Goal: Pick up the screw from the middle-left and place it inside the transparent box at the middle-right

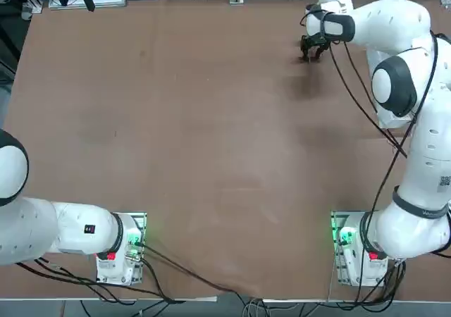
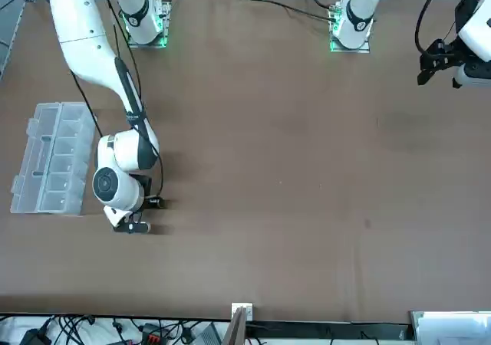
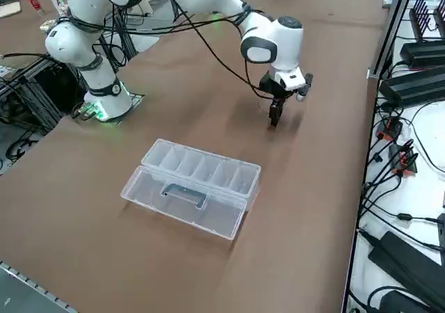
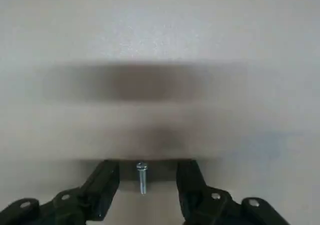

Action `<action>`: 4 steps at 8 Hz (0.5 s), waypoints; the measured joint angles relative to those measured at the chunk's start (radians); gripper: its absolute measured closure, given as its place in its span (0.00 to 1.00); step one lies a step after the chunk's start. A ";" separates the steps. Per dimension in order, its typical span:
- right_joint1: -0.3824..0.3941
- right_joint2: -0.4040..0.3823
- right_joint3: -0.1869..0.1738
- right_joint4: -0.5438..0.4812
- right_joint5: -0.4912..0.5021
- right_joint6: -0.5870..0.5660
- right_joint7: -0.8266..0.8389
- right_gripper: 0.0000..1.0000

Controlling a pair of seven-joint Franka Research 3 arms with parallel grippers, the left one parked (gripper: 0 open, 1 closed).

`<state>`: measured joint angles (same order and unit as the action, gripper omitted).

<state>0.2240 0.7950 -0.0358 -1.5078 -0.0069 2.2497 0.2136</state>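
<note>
The screw [image 4: 142, 177] looks tiny, rigid, light and prone to roll. The right hand [image 4: 148, 185], low over the desk [image 4: 160, 45], stands narrowly open astride it, not yet gripping; pinching mid-shank seems best.

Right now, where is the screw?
In the right wrist view, the screw lies on the table between the open fingers of the right gripper, touching neither. The transparent box sits apart from it.
</note>
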 joint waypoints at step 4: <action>0.000 -0.001 0.000 0.000 0.002 0.001 0.000 0.37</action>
<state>0.2240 0.7940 -0.0354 -1.5082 -0.0045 2.2511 0.2136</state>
